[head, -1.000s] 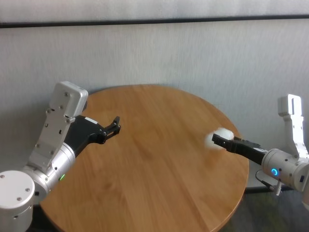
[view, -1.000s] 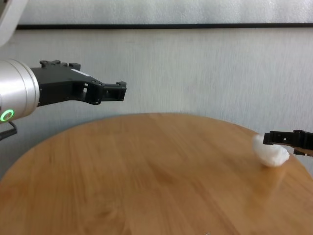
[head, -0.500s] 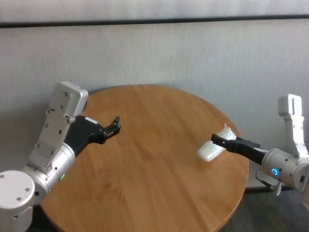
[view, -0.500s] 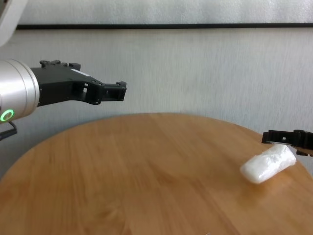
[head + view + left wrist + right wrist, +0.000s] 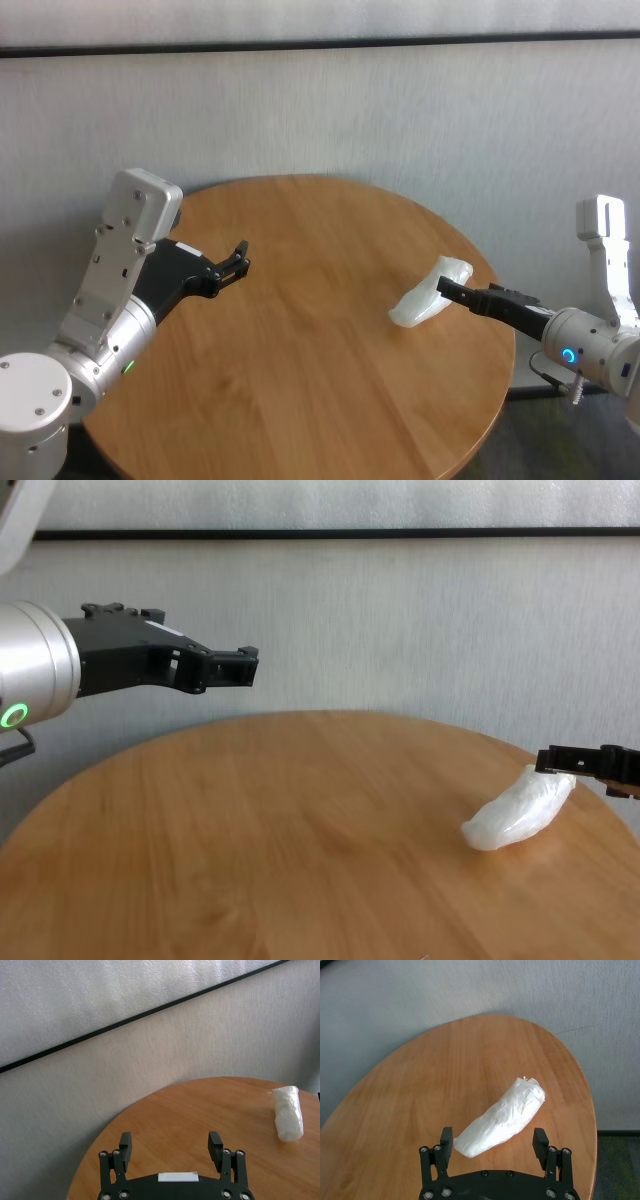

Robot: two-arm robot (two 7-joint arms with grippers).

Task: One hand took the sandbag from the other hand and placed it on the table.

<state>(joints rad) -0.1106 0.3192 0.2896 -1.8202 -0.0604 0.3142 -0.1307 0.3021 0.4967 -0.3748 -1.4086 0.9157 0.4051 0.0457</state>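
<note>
The white sandbag [image 5: 422, 296] lies on its side on the round wooden table [image 5: 300, 340], near the right edge. It also shows in the chest view [image 5: 515, 810] and the left wrist view [image 5: 288, 1119]. My right gripper [image 5: 447, 289], with the blue ring, is open and low over the table at the bag's right end. In the right wrist view the bag [image 5: 502, 1115] reaches in between the spread fingers [image 5: 446, 1141] without being gripped. My left gripper [image 5: 240, 258], with the green ring, is open and empty above the table's left side, far from the bag.
A grey wall stands close behind the table. The table's right rim [image 5: 508, 330] is just beyond the sandbag, with dark floor [image 5: 560, 440] below it. Bare wood lies between the two grippers.
The sandbag left the right gripper's fingertips, stretched out on the table and slid a little toward the table's middle. Both grippers stayed where they were.
</note>
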